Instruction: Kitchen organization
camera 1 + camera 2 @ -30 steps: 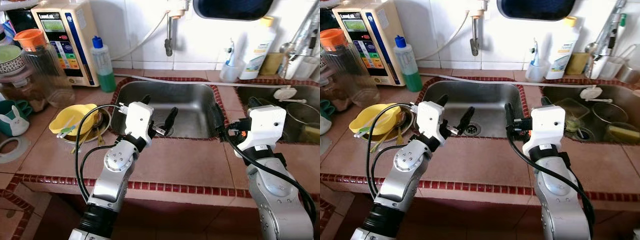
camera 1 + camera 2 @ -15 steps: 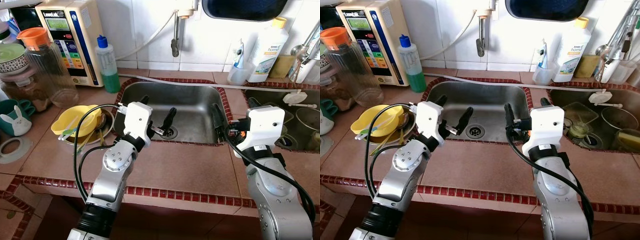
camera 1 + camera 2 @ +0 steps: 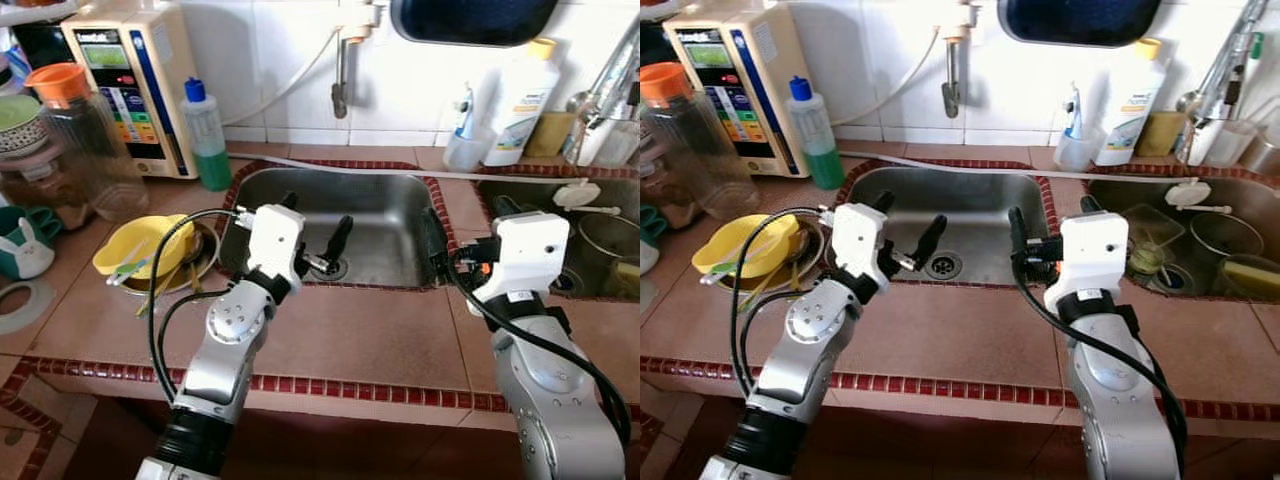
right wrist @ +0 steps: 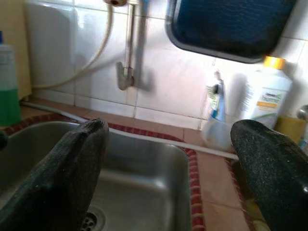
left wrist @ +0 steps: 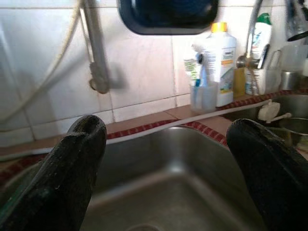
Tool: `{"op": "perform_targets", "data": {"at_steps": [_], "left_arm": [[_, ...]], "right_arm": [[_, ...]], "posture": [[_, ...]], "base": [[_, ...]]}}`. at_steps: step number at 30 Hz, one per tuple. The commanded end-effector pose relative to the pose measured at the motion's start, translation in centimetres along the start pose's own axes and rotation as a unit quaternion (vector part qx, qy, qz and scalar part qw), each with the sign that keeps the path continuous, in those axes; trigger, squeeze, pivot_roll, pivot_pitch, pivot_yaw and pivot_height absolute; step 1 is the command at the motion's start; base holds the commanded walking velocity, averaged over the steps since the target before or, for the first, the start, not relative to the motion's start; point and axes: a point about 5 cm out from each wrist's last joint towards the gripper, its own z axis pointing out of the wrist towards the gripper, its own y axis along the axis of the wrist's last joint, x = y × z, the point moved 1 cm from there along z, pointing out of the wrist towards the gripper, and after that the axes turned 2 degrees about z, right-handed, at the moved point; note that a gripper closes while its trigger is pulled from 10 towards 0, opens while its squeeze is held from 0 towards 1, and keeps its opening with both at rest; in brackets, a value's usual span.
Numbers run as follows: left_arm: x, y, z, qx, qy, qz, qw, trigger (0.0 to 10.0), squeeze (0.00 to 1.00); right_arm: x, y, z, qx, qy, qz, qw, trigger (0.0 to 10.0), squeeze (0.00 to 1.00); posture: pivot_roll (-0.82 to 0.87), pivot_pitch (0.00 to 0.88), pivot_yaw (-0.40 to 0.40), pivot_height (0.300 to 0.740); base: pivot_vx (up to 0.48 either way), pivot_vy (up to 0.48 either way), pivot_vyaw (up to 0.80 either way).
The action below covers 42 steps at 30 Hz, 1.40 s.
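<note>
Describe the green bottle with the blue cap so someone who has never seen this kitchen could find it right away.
Start at the steel sink in the tiled counter and go to its back corner on the robot's left. There, right beside the cream water machine against the wall, stands the bottle. It is the clear one with green liquid and a blue cap, unlike the orange-lidded jar nearby.

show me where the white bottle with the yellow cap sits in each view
Left eye view: the white bottle with the yellow cap stands at the upper right, against the tiled wall.
Right eye view: upper right again, behind the strip between the two sinks.
Left wrist view: upper right of centre.
Right wrist view: far right.
Shared landmark: the clear cup with a toothbrush stands next to it.
</note>
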Motion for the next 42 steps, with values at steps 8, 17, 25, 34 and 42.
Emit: {"op": "perform_targets", "data": {"at_steps": [8, 17, 25, 34, 42], "left_arm": [[0.27, 0.01, -0.18, 0.002, 0.000, 0.003, 1.000, 10.0, 0.00], [0.25, -0.04, -0.25, 0.002, 0.000, 0.002, 1.000, 10.0, 0.00], [0.52, 0.03, -0.27, -0.004, 0.018, -0.001, 1.000, 10.0, 0.00], [0.18, -0.18, -0.43, 0.003, 0.015, -0.013, 1.000, 10.0, 0.00], [0.06, -0.19, -0.41, 0.006, 0.021, 0.009, 1.000, 10.0, 0.00]], "right_arm": [[0.11, -0.09, 0.03, 0.001, 0.002, 0.002, 1.000, 10.0, 0.00], [0.14, -0.15, 0.02, 0.002, 0.002, 0.003, 1.000, 10.0, 0.00], [0.17, -0.20, 0.01, 0.002, 0.003, 0.003, 1.000, 10.0, 0.00], [0.07, -0.24, 0.05, 0.002, 0.003, 0.002, 1.000, 10.0, 0.00], [-0.33, -0.14, 0.09, 0.002, 0.002, -0.003, 1.000, 10.0, 0.00]], "posture": [[-0.02, 0.000, 0.036, 0.740], [-0.02, 0.000, 0.037, 0.740], [-0.01, 0.000, 0.036, 0.740], [-0.01, 0.000, 0.032, 0.740], [-0.01, 0.000, 0.029, 0.740]], "base": [[0.310, 0.000, 0.00], [0.305, 0.000, 0.00], [0.102, 0.000, 0.00], [0.000, 0.000, 0.00], [0.000, 0.000, 0.00]]}}
